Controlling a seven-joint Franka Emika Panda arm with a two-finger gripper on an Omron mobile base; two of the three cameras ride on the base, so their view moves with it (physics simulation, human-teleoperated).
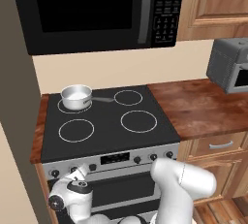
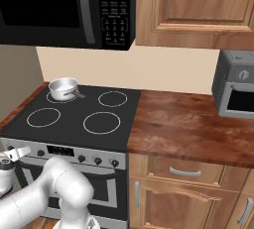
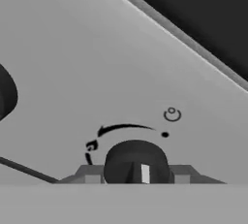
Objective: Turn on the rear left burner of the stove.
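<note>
The stove (image 1: 104, 121) (image 2: 74, 116) has a black glass top with four white rings. The rear left burner (image 1: 62, 105) (image 2: 51, 97) is a white ring with a small steel saucepan (image 1: 76, 96) (image 2: 63, 88) standing on it. Low at the steel front panel, my gripper (image 1: 79, 171) (image 2: 15, 152) (image 3: 136, 175) reaches one of the left knobs. In the hand view that black knob (image 3: 136, 161), with a white mark, sits between my fingertips (image 3: 91, 174), which touch its two sides. Another knob (image 3: 6, 92) shows at the left edge.
A black microwave (image 1: 97, 9) (image 2: 64, 5) hangs over the stove. A wooden counter (image 1: 208, 106) (image 2: 188, 124) runs to the right, with a grey toaster oven (image 1: 231, 65) (image 2: 237, 91) on it. Several more knobs (image 1: 153, 156) (image 2: 98, 161) line the panel. A wall (image 1: 14, 97) closes the left side.
</note>
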